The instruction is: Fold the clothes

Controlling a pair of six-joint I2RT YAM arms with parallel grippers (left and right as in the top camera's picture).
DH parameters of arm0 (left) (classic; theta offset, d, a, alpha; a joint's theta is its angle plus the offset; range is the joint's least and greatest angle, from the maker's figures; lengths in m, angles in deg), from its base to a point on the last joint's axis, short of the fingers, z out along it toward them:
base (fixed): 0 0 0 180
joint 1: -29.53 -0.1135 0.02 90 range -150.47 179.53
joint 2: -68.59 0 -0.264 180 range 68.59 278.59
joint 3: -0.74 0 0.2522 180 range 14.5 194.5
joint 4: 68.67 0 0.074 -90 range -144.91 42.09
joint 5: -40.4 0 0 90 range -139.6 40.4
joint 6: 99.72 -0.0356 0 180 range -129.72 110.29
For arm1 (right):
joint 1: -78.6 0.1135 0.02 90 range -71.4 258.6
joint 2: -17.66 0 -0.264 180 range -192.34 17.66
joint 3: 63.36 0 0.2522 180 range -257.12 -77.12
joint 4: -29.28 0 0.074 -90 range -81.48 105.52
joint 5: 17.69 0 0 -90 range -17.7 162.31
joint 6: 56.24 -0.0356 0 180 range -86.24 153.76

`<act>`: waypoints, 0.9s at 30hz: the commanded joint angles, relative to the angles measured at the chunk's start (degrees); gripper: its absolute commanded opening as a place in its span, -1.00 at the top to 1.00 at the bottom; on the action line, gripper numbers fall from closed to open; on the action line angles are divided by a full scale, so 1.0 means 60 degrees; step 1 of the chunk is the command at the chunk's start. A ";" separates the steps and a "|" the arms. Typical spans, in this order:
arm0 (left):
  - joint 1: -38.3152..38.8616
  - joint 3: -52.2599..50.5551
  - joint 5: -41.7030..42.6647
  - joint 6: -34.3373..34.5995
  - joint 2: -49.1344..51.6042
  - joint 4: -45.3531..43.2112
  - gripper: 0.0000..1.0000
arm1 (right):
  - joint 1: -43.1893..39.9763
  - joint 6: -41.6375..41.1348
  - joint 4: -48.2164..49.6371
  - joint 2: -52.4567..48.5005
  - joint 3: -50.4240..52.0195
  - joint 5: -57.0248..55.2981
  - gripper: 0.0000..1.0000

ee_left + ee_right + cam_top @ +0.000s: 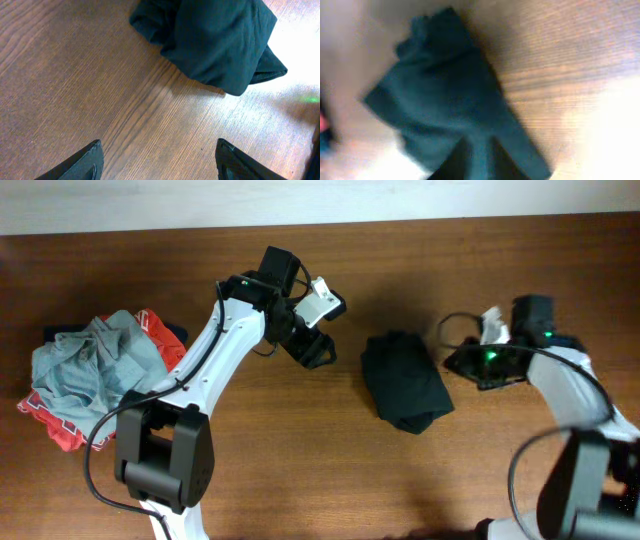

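Lying on table (300, 470): 1 blk T-shirt (405, 383) ctr, 3 garments (95, 370) piled left.

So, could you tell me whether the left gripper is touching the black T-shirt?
Apart. The left wrist view shows a stretch of bare table between the open left gripper and the black T-shirt.

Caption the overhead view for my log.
Bundled black soft-fabric T-shirt on wooden table; crumpled grey-blue and red-and-white garments heaped at its left end.
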 commanded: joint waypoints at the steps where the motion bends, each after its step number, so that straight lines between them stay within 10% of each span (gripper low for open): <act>1: -0.0026 0.0084 0.0215 -0.0193 -0.0277 -0.0025 -0.43 | 0.0222 -0.2681 -0.0980 0.0652 -0.0259 0.0153 0.92; 15: -0.0073 0.0102 0.0168 -0.0138 -0.0291 -0.0084 -0.42 | 0.3279 -0.7012 0.0641 -0.0645 -0.0073 -0.2025 0.92; 23: -0.0091 0.0102 0.0164 -0.0146 -0.0623 -0.0025 -0.42 | 0.3300 -0.6878 0.1126 -0.2448 -0.0073 -0.2568 0.92; 27: -0.0157 0.0102 0.0087 -0.0149 -0.1027 -0.0062 -0.42 | 0.3475 -0.4561 0.1395 -0.2925 -0.0076 -0.1730 0.93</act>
